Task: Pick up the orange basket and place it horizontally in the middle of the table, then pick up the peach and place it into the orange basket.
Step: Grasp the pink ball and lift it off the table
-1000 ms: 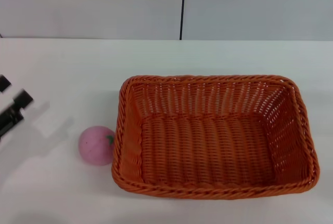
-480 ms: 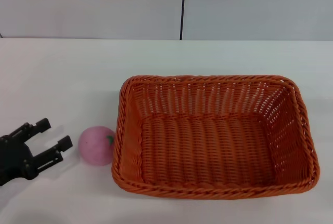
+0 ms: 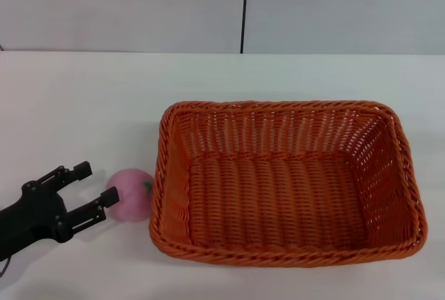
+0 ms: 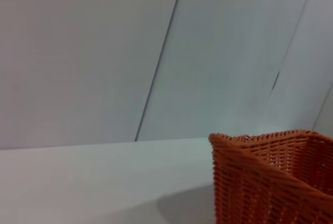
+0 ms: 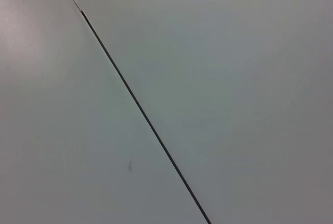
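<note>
Now the left gripper [image 3: 87, 190], open, has moved w/ its tip by the peach [image 3: 131, 194], lower left, ready to grab.

Orange weave, pink fruit, white surface

The orange basket [image 3: 285, 182] shows woven slats; the peach [image 3: 132, 193] is pale pink with a green leaf mark; the table [image 3: 83, 105] is plain white; the left gripper [image 3: 96, 184] is black.

Pale grey wall panels [image 3: 125, 8] behind; thin dark vertical seam [image 3: 244, 8] between two panels.
</note>
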